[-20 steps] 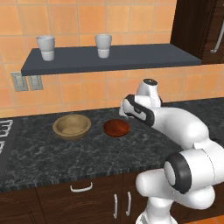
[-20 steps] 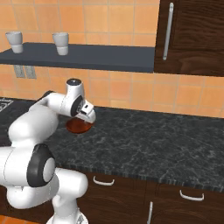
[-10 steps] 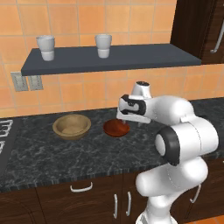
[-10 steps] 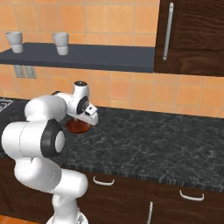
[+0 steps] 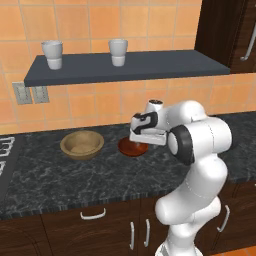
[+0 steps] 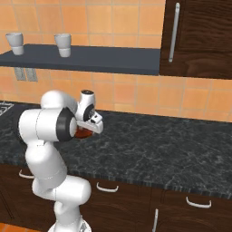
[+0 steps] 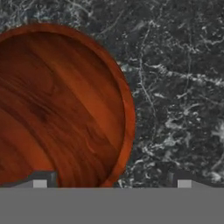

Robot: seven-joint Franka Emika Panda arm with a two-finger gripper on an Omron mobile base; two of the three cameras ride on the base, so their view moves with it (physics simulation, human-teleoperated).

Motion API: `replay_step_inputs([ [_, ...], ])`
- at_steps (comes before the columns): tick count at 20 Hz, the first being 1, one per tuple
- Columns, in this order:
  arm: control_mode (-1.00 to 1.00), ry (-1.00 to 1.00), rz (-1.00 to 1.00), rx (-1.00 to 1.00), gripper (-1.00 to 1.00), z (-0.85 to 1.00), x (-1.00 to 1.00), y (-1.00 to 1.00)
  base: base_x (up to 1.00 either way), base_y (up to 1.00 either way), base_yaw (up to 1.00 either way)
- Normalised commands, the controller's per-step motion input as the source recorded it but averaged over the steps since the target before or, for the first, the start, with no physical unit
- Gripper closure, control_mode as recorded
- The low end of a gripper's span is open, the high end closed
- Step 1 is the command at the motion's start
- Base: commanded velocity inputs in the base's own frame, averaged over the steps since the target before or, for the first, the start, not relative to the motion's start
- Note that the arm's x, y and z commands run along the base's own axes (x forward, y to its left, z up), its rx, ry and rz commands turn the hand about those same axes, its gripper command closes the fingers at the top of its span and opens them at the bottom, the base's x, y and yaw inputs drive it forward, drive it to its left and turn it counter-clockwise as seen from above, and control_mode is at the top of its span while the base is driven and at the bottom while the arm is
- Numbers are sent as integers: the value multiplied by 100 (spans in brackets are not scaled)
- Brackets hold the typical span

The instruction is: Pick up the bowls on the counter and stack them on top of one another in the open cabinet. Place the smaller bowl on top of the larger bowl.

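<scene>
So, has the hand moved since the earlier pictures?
Yes. In the left base view the hand has come down and slightly leftward, from beside the smaller bowl to right over it; the bowl itself stayed put.

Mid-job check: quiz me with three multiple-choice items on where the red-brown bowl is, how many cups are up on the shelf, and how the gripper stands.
1. Where is the small glossy reddish-brown bowl?
A. on the black marbled counter
B. on the slate-grey wall shelf
C. inside the wide tan wooden bowl

2. How many white cups stand on the shelf?
A. one
B. two
C. three

3. How is the gripper?
A. shut on the bowl, lifted
B. open, straddling the bowl's rim
C. shut, beside the bowl

Answers: 1 A, it sits on the counter, right of the tan bowl. 2 B, two show. 3 B, one fingertip over the bowl, one over the counter.
</scene>
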Motion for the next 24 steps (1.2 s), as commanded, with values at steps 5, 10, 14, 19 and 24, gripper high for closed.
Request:
replay_step_inputs([
  [5, -100, 0, 0, 0, -100, -44, 13, 1, 0, 0, 0],
  [10, -100, 0, 0, 0, 100, -33, 14, 0, 0, 0, 0],
  [14, -100, -1, 0, 0, 100, 0, 2, 0, 0, 0, 0],
  [19, -100, -10, 0, 0, 100, 28, -2, 0, 0, 0, 0],
  [24, -100, -32, 0, 2, 100, 80, -20, 0, 0, 0, 0],
])
